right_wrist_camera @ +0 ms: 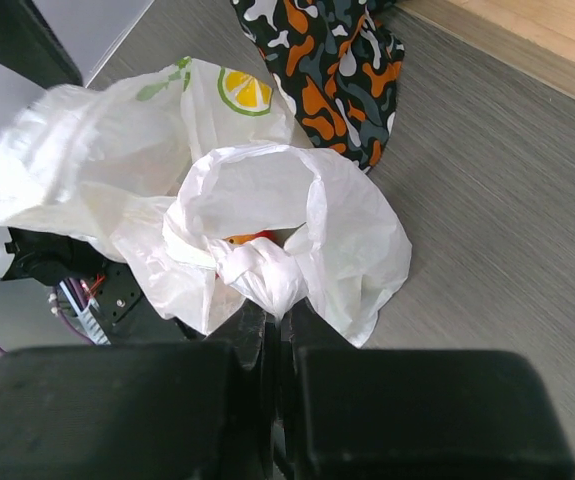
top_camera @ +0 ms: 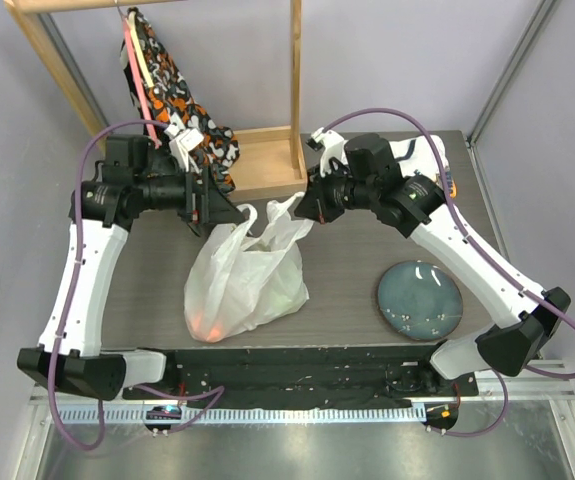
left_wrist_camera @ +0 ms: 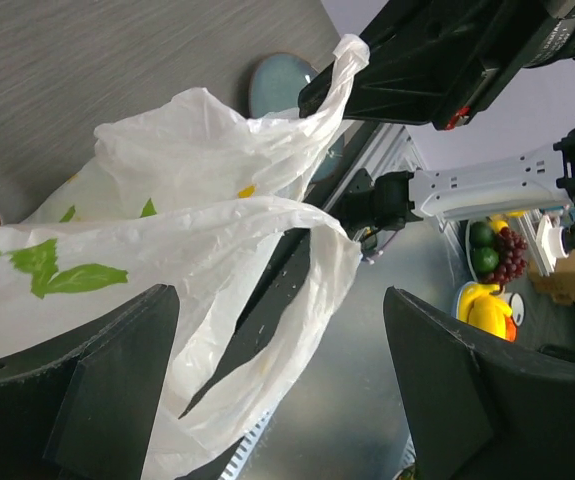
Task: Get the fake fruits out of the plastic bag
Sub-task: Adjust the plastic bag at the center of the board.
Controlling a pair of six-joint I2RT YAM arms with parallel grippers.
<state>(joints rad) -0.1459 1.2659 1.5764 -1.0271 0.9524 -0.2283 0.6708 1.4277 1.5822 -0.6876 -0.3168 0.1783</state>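
The translucent white plastic bag point(top_camera: 252, 275) stands on the table between both arms, with a citrus-slice print point(right_wrist_camera: 245, 90). An orange-red fruit point(right_wrist_camera: 252, 238) shows through its mouth, and an orange glow point(top_camera: 207, 323) shows through its lower left side; the other fruits in it are hidden. My right gripper point(top_camera: 305, 208) point(right_wrist_camera: 279, 310) is shut on a bunched bag handle point(right_wrist_camera: 267, 275) and holds it up. My left gripper point(top_camera: 229, 212) point(left_wrist_camera: 277, 400) is open, its fingers wide apart by the bag's other handle point(left_wrist_camera: 297, 290), which hangs loosely between them untouched.
A blue-grey plate point(top_camera: 419, 298) lies at the front right of the table. A wooden rack point(top_camera: 267, 150) with a black-orange patterned cloth point(top_camera: 172, 80) stands at the back. Off the table, other fruits point(left_wrist_camera: 492, 255) sit in dishes.
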